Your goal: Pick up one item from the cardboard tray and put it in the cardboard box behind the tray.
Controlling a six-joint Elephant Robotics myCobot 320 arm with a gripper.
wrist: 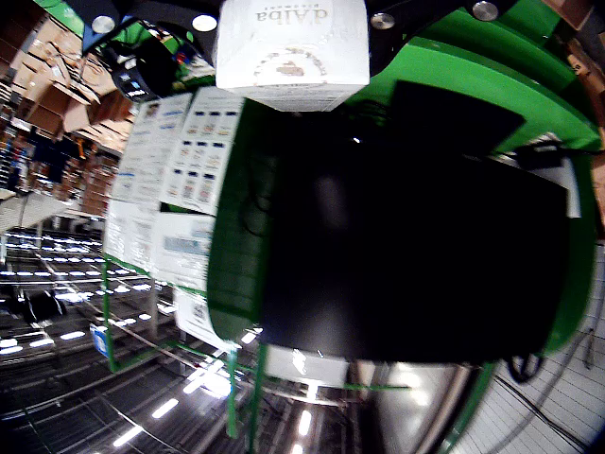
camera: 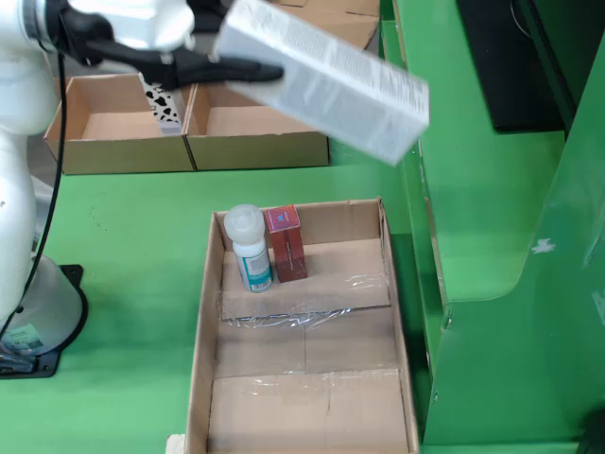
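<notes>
High above the tray (camera: pixel 203 350), the jaws grasp a white carton (camera: pixel 321 80) in the carry step; next it must carry on to the box (camera: pixel 255 147) behind the tray.

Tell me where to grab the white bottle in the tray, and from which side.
Take the white bottle by its round cap, coming straight down from above. It stands upright at the tray's far end, with the red box close on its right in the fixed view, so a side approach there looks cramped. The claw already holds a white carton.
</notes>
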